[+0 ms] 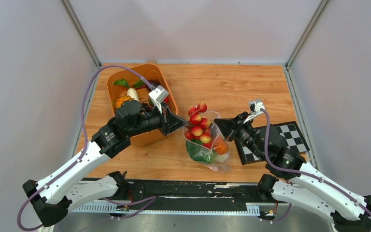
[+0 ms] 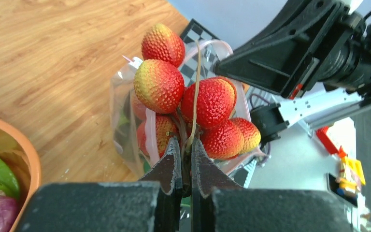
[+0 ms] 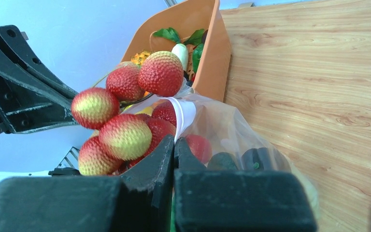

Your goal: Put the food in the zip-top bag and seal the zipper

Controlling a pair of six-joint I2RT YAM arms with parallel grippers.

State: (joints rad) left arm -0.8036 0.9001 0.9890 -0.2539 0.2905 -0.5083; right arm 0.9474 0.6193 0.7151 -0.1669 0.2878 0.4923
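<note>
Between your two arms, near the middle of the wooden table (image 1: 232,87), the zip-top bag (image 1: 222,162) stands upright with its mouth facing up. A bunch of lychees (image 1: 196,126) sits in that mouth. The lower lychees are inside the plastic and the top ones poke out above the rim. Lower down in the bag you can see a green leafy piece (image 1: 200,153) and an orange piece (image 1: 221,146).

Your left gripper (image 1: 182,122) reaches in from the left side of the bag. Its wrist view shows the fingers (image 2: 173,162) almost pressed together, pinching the thin stems at the base of the lychee bunch. The zipper (image 2: 149,130) runs as a pale pinkish strip just beside those fingertips.

Your right gripper (image 1: 217,124) meets the bag from the opposite side. Its fingers (image 3: 159,154) are squeezed tight on the bag's mouth edge, right beneath the strip.

Behind your left arm sits the orange tub (image 1: 110,92), below that arm's wrist. It holds green leaves (image 1: 121,83) and a white piece (image 1: 133,93). Under your right arm lies the checkered board (image 1: 294,135), just beside the bag.
</note>
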